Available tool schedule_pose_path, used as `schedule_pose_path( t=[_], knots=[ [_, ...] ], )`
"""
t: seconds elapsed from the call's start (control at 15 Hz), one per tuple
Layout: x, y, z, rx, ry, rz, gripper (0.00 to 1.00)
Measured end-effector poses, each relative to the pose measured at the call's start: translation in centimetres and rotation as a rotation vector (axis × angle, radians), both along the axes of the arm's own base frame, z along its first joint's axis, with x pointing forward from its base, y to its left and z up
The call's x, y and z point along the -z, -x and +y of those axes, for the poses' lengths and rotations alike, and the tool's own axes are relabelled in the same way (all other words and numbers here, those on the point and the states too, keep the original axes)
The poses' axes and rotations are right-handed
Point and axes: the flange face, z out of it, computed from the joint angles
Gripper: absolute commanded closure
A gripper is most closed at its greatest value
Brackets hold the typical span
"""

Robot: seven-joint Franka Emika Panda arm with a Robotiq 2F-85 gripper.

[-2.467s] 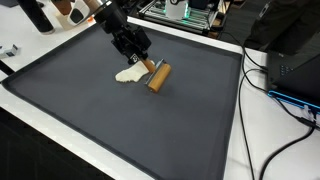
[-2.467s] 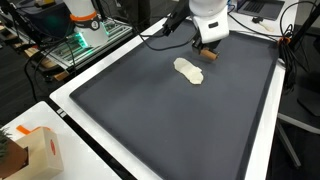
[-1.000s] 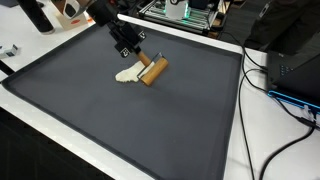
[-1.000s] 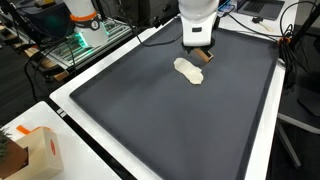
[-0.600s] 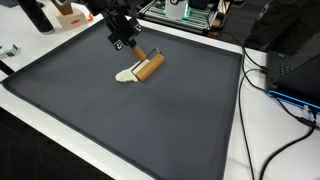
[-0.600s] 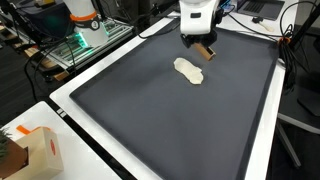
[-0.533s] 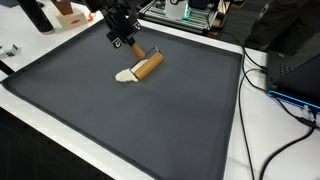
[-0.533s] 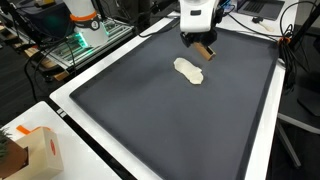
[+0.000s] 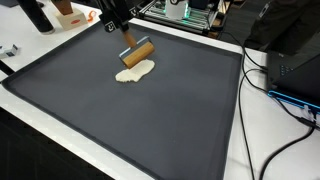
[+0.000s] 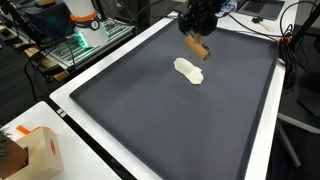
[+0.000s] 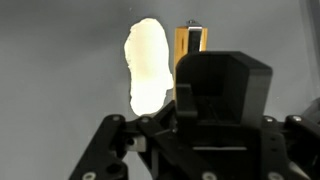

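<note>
One black claw [image 9: 124, 36] pinched the brown wooden roller [image 9: 138, 53] by its thin handle, so it hung at twelve o'clock of the flat cream dough [image 9: 135, 71].

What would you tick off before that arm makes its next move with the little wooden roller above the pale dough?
1. Grip: the tool is shut on the handle of the brown wooden roller: ok.
2. Roller apart from the flat pale dough piece, with a gap showing in the second exterior view: ok.
3. Dough lying well inside the dark grey mat: ok.
4. Roller surface free of stuck dough: cannot tell.
5. Black cables lying off the mat, away from the tool: ok.
</note>
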Motion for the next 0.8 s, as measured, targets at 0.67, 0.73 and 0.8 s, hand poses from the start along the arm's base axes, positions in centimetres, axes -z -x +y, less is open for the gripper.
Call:
schedule_pose_path(
  t=[0.67, 0.73, 0.8],
  knots=[
    [-4.4, 1.5, 2.6, -0.123, 0.259, 0.003, 0.81],
    [-4.7, 1.7, 2.8, -0.132, 0.271, 0.002, 0.81],
    [-5.0, 1.8, 2.9, -0.14, 0.281, 0.0, 0.81]
  ],
)
